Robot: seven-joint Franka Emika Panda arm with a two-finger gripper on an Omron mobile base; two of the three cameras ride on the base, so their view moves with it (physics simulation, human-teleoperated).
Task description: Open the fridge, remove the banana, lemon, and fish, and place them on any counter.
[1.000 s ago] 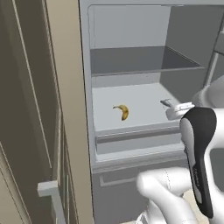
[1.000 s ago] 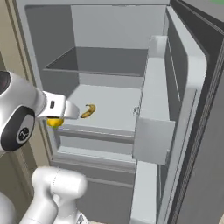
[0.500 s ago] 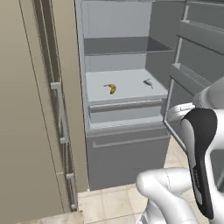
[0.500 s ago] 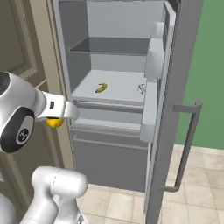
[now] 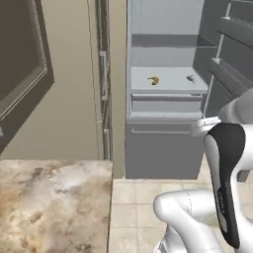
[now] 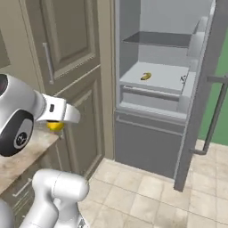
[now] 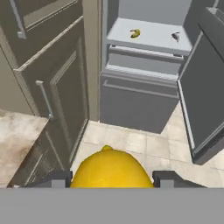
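My gripper [image 7: 112,180] is shut on the lemon [image 7: 111,169], a round yellow ball that sits between the two dark fingers [image 7: 56,179]. In the right base view the gripper [image 6: 58,124] holds the lemon [image 6: 54,127] just above the edge of the speckled counter [image 6: 20,158]. The fridge [image 6: 156,84] stands open some way off. On its pale shelf lie the banana [image 6: 145,76] and, to its right, the small grey fish [image 6: 183,79]. Both are also in the left base view, the banana [image 5: 154,80] and the fish [image 5: 190,77], and in the hand view, the banana [image 7: 135,33] and the fish [image 7: 176,36].
The fridge door [image 6: 213,89] hangs open to the right, with a bar handle [image 6: 216,113]. Tall beige panelled cabinets [image 6: 67,58] stand between the counter [image 5: 49,202] and the fridge. A dark framed panel [image 5: 20,64] sits on the left wall. Tiled floor [image 6: 147,196] lies before the fridge.
The whole picture has shifted: the base has backed away from the fridge and swung left, bringing the counter into view. The lemon stays in the gripper.
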